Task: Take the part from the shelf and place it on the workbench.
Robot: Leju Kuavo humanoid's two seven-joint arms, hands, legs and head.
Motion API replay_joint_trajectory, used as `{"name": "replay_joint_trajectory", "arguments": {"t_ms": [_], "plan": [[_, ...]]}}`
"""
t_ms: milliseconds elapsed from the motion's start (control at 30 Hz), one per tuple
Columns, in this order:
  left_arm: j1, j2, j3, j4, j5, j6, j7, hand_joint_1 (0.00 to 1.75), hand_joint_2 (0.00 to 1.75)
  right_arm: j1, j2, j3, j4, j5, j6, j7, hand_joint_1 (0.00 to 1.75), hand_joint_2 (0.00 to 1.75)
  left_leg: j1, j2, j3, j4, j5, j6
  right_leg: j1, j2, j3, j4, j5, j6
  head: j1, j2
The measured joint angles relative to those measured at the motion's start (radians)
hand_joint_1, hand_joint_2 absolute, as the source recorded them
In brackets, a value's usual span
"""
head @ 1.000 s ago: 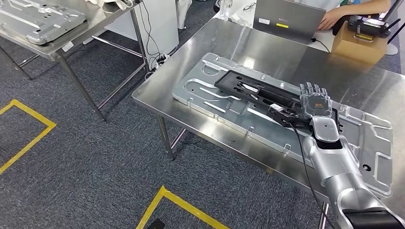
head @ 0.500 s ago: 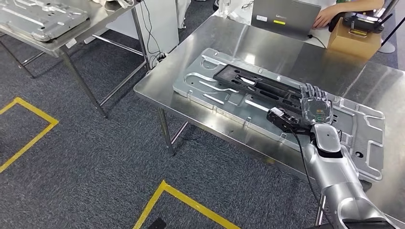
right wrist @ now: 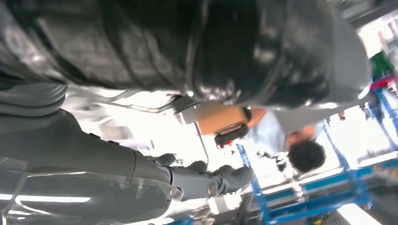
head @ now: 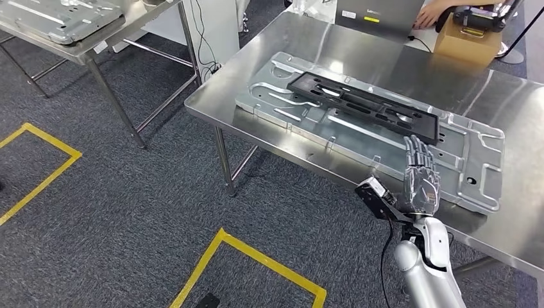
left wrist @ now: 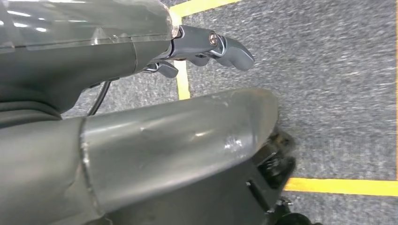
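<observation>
steel counter (head: 385, 70) bearing a wide silver plate (head: 475, 163).
lying flat on that plate, a long black part (head: 362, 106); near the far edge, a cardboard box (head: 465, 45) and a grey laptop (head: 378, 9).

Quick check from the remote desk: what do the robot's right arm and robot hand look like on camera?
The right arm is silver and rounded, with a dark band at the wrist. The right robot hand has dark segmented fingers and a clear glossy cover on its back. A small black box with a pale label sits beside the wrist, and a thin black cable hangs from it.
</observation>
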Motion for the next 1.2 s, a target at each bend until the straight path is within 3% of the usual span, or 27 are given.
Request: {"name": "replay_joint_trajectory", "arguments": {"t_ms": [67,100,133,167,233,267,300,333,400,467,500,533,600,633,700,767,800,833,867,933,1000,1033,1133,1200], "plan": [[0.002,0.001,0.002,0.000,0.007,0.003,-0.007,0.00,0.00,0.035,0.018,-0.016,-0.042,-0.034,-0.003,-0.020,0.00,0.00,0.001,0.001,-0.001,-0.003,0.010,-0.014,0.001,0.000,-0.010,-0.007,0.015,-0.016,0.001,0.000],[0.004,0.002,0.004,0.000,0.012,0.004,-0.016,0.00,0.00,0.058,0.029,-0.021,-0.064,-0.056,-0.004,-0.036,0.00,0.00,0.002,0.001,-0.006,0.005,-0.004,-0.021,-0.001,-0.002,-0.017,-0.010,0.026,-0.025,0.000,0.000],[0.008,0.005,0.007,0.000,0.017,0.003,-0.029,0.00,0.00,0.084,0.042,-0.024,-0.090,-0.079,-0.005,-0.054,0.00,0.00,0.004,0.000,-0.015,0.027,-0.037,-0.027,-0.004,-0.004,-0.026,-0.014,0.039,-0.034,0.000,0.000],[0.013,0.011,0.010,0.000,0.022,0.000,-0.047,0.00,0.00,0.117,0.057,-0.025,-0.117,-0.102,-0.006,-0.074,0.00,0.00,0.006,-0.001,-0.027,0.069,-0.088,-0.032,-0.005,-0.006,-0.038,-0.016,0.051,-0.040,-0.001,0.000],[0.024,0.024,0.016,0.000,0.033,-0.008,-0.081,0.00,0.00,0.190,0.084,-0.026,-0.174,-0.145,-0.007,-0.113,0.00,0.00,0.009,-0.001,-0.050,0.191,-0.192,-0.042,-0.004,-0.008,-0.066,-0.015,0.072,-0.047,-0.002,0.000],[0.030,0.030,0.019,0.000,0.038,-0.011,-0.091,0.00,0.00,0.228,0.098,-0.026,-0.199,-0.161,-0.007,-0.131,0.00,0.00,0.010,0.000,-0.053,0.246,-0.217,-0.045,-0.003,-0.008,-0.082,-0.013,0.083,-0.047,-0.002,0.000],[0.034,0.035,0.022,0.000,0.042,-0.012,-0.096,0.00,0.00,0.263,0.109,-0.026,-0.220,-0.169,-0.009,-0.144,0.00,0.00,0.011,0.000,-0.044,0.277,-0.217,-0.047,-0.002,-0.008,-0.098,-0.011,0.093,-0.047,-0.002,0.000],[0.037,0.040,0.024,0.000,0.045,-0.011,-0.099,0.00,0.00,0.295,0.120,-0.026,-0.238,-0.172,-0.013,-0.155,0.00,0.00,0.011,-0.001,-0.020,0.275,-0.197,-0.047,-0.002,-0.008,-0.114,-0.008,0.104,-0.045,-0.002,0.000],[0.039,0.047,0.029,0.000,0.051,-0.004,-0.103,0.00,0.00,0.353,0.139,-0.026,-0.267,-0.168,-0.023,-0.173,0.00,0.00,0.010,-0.002,0.079,0.172,-0.152,-0.038,-0.001,-0.007,-0.143,-0.001,0.121,-0.040,-0.002,0.000],[0.037,0.052,0.033,-0.001,0.055,0.003,-0.105,0.00,0.00,0.400,0.155,-0.030,-0.282,-0.164,-0.031,-0.190,0.00,0.00,0.006,-0.005,0.194,0.017,-0.164,-0.026,0.002,-0.005,-0.160,0.008,0.134,-0.031,-0.002,0.000],[0.037,0.053,0.035,-0.001,0.055,0.005,-0.105,0.00,0.00,0.418,0.161,-0.033,-0.285,-0.163,-0.033,-0.197,0.00,0.00,0.004,-0.005,0.226,-0.031,-0.180,-0.020,0.002,-0.005,-0.162,0.010,0.141,-0.025,-0.001,0.000],[0.037,0.054,0.037,-0.001,0.056,0.006,-0.104,0.00,0.00,0.431,0.167,-0.036,-0.287,-0.163,-0.034,-0.203,0.00,0.00,0.001,-0.004,0.240,-0.056,-0.189,-0.014,0.002,-0.004,-0.162,0.009,0.148,-0.019,-0.001,0.000],[0.039,0.054,0.042,-0.001,0.056,0.006,-0.103,0.00,0.00,0.451,0.176,-0.041,-0.289,-0.163,-0.035,-0.211,0.00,0.00,0.000,0.003,0.234,-0.062,-0.175,0.002,-0.002,-0.002,-0.163,0.006,0.158,-0.005,-0.001,0.000],[0.039,0.054,0.043,-0.001,0.056,0.006,-0.103,0.00,0.00,0.457,0.179,-0.042,-0.290,-0.163,-0.035,-0.213,0.00,0.00,0.001,0.006,0.227,-0.065,-0.165,0.011,-0.003,-0.001,-0.170,0.019,0.144,0.001,-0.001,0.000],[0.040,0.054,0.045,-0.001,0.056,0.007,-0.103,0.00,0.00,0.465,0.183,-0.047,-0.291,-0.166,-0.030,-0.214,0.00,0.00,0.004,0.012,0.209,-0.069,-0.143,0.023,-0.006,0.001,-0.204,0.105,0.071,0.011,0.000,0.000],[0.042,0.054,0.047,-0.001,0.065,0.010,-0.106,0.00,0.00,0.470,0.185,-0.051,-0.290,-0.190,0.001,-0.217,0.00,0.00,0.003,0.016,0.187,-0.066,-0.128,0.025,-0.006,0.001,-0.245,0.236,-0.010,0.020,0.000,0.000],[0.045,0.055,0.051,-0.001,0.076,0.016,-0.110,0.00,0.00,0.472,0.188,-0.052,-0.287,-0.215,0.034,-0.223,0.00,0.00,0.003,0.016,0.177,-0.063,-0.122,0.023,-0.006,0.001,-0.250,0.277,-0.029,0.023,0.000,0.000],[0.049,0.055,0.058,-0.001,0.090,0.023,-0.115,0.00,0.00,0.472,0.191,-0.052,-0.279,-0.241,0.071,-0.228,0.00,0.00,0.003,0.014,0.168,-0.060,-0.117,0.021,-0.007,0.001,-0.235,0.280,-0.029,0.024,0.000,0.000],[0.053,0.056,0.067,-0.001,0.103,0.030,-0.121,0.00,0.00,0.471,0.196,-0.052,-0.262,-0.264,0.104,-0.233,0.00,0.00,0.003,0.012,0.161,-0.055,-0.114,0.018,-0.008,0.002,-0.198,0.241,-0.013,0.023,0.000,0.000],[0.058,0.057,0.085,-0.001,0.118,0.041,-0.128,0.00,0.00,0.467,0.205,-0.057,-0.204,-0.290,0.137,-0.236,0.00,0.00,0.003,0.003,0.151,-0.046,-0.110,0.011,-0.009,0.019,-0.094,0.097,0.026,0.016,-0.001,0.000],[0.059,0.058,0.096,-0.001,0.123,0.049,-0.128,0.00,0.00,0.463,0.215,-0.075,-0.115,-0.299,0.131,-0.248,0.00,0.00,0.002,-0.009,0.139,-0.037,-0.106,0.002,-0.007,0.037,-0.037,0.003,0.036,0.004,-0.001,0.000],[0.059,0.058,0.100,-0.001,0.124,0.053,-0.126,0.00,0.00,0.460,0.221,-0.092,-0.061,-0.298,0.121,-0.261,0.00,0.00,0.003,-0.016,0.134,-0.034,-0.104,-0.004,-0.005,0.039,-0.032,-0.009,0.031,-0.002,-0.001,0.000],[0.062,0.061,0.113,-0.001,0.126,0.063,-0.120,0.00,0.00,0.432,0.242,-0.175,0.134,-0.276,0.072,-0.321,0.00,0.00,0.007,-0.027,0.124,-0.026,-0.106,-0.021,-0.006,0.014,-0.032,-0.018,0.040,-0.022,-0.001,0.000],[0.064,0.063,0.120,-0.001,0.126,0.066,-0.119,0.00,0.00,0.413,0.253,-0.229,0.242,-0.268,0.052,-0.354,0.00,0.00,0.009,-0.020,0.091,0.040,-0.150,-0.032,-0.011,-0.002,-0.033,-0.026,0.046,-0.036,-0.002,0.000]]}}
